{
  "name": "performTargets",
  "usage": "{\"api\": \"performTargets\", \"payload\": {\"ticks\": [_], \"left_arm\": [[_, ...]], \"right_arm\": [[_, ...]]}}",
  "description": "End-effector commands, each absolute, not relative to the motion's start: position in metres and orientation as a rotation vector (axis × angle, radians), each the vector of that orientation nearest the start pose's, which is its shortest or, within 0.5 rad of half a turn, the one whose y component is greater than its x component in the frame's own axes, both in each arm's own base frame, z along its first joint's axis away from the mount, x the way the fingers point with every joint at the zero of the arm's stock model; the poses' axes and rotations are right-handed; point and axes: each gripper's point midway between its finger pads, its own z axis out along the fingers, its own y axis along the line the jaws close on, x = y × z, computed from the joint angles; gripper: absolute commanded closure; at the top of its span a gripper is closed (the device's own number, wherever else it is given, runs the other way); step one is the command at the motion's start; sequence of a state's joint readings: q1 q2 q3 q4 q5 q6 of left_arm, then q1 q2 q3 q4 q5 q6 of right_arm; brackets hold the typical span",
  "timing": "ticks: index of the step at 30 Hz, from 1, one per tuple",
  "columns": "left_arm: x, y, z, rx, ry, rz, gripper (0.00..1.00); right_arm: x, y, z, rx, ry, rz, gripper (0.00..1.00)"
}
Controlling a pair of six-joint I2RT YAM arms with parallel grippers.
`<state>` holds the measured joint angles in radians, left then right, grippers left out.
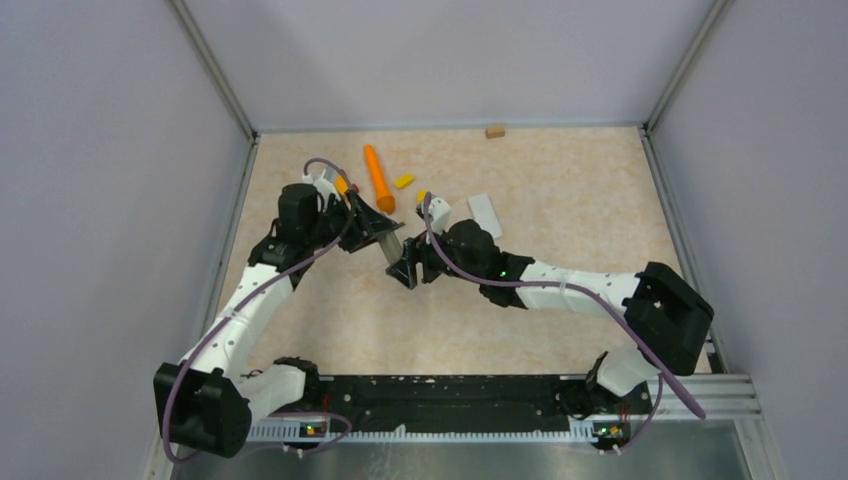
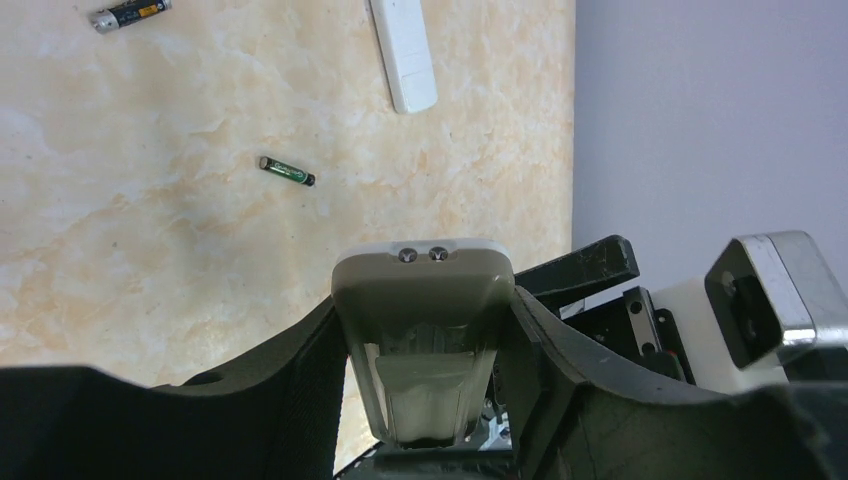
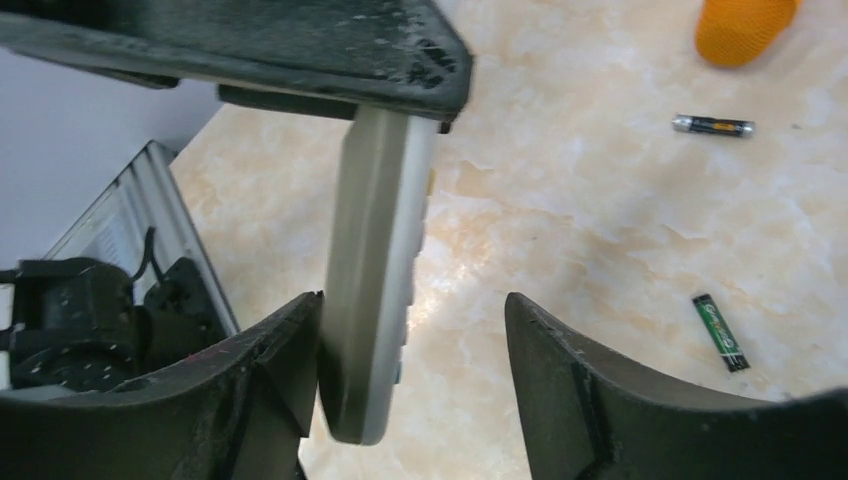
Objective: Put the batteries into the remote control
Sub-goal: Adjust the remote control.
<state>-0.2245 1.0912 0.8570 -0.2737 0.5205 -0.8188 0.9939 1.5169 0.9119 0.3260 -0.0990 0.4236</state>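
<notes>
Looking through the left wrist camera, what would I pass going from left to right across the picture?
Yellow-labelled battery → green battery → remote control, gripped in the foreground → right arm. The white flat piece overlaps the remote control, so it is left out.

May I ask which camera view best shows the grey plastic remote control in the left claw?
The left wrist view: the grey plastic remote control fills the centre, recessed face toward the lens, gripped by the left claw. The right wrist view shows only its side edge; the top view, a small sliver.
</notes>
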Motion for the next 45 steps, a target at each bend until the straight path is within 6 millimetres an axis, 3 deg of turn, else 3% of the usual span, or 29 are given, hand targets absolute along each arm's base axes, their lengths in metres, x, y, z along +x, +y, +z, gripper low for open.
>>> {"api": "performTargets", "payload": {"ticks": [1,5,8,9,11,13,15,19,23,28,31,34,42,45], "left_arm": [[0.292,-0.184,0.247,-0.285,2.14,-1.164,1.0],[0.29,-0.186,0.248,-0.265,2.142,-1.184,1.0],[0.287,-0.19,0.253,-0.233,2.134,-1.213,0.97],[0.286,-0.191,0.256,-0.211,2.13,-1.225,0.87],[0.284,-0.192,0.262,-0.162,2.115,-1.231,0.48],[0.281,-0.192,0.269,-0.087,2.093,-1.231,0.25],[0.276,-0.193,0.275,0.021,2.065,-1.232,0.12],[0.254,-0.199,0.289,0.236,2.023,-1.366,0.01],[0.228,-0.207,0.308,0.396,1.954,-1.511,0.01],[0.208,-0.212,0.327,0.475,1.82,-1.644,0.02],[0.198,-0.213,0.33,0.514,1.796,-1.696,0.11],[0.191,-0.213,0.328,0.531,1.807,-1.717,0.23],[0.176,-0.216,0.314,0.626,1.778,-1.623,0.25],[0.171,-0.218,0.312,0.656,1.773,-1.621,0.33]], "right_arm": [[0.246,0.416,0.215,-0.56,1.799,0.985,0.39],[0.235,0.419,0.239,-0.552,1.696,1.101,0.54],[0.232,0.418,0.246,-0.554,1.675,1.127,0.68],[0.23,0.418,0.248,-0.559,1.675,1.133,0.72],[0.229,0.416,0.251,-0.569,1.674,1.157,0.77],[0.223,0.413,0.257,-0.609,1.657,1.228,0.78],[0.213,0.406,0.267,-0.676,1.616,1.318,0.78],[0.196,0.383,0.282,-0.795,1.57,1.434,0.78],[0.185,0.367,0.285,-0.887,1.587,1.498,0.77],[0.164,0.362,0.284,-0.995,1.607,1.629,0.77],[0.151,0.361,0.286,-1.075,1.581,1.699,0.77],[0.156,0.361,0.281,-1.08,1.627,1.661,0.76],[0.171,0.355,0.27,-1.08,1.71,1.62,0.76],[0.174,0.35,0.269,-1.094,1.718,1.582,0.76]]}}
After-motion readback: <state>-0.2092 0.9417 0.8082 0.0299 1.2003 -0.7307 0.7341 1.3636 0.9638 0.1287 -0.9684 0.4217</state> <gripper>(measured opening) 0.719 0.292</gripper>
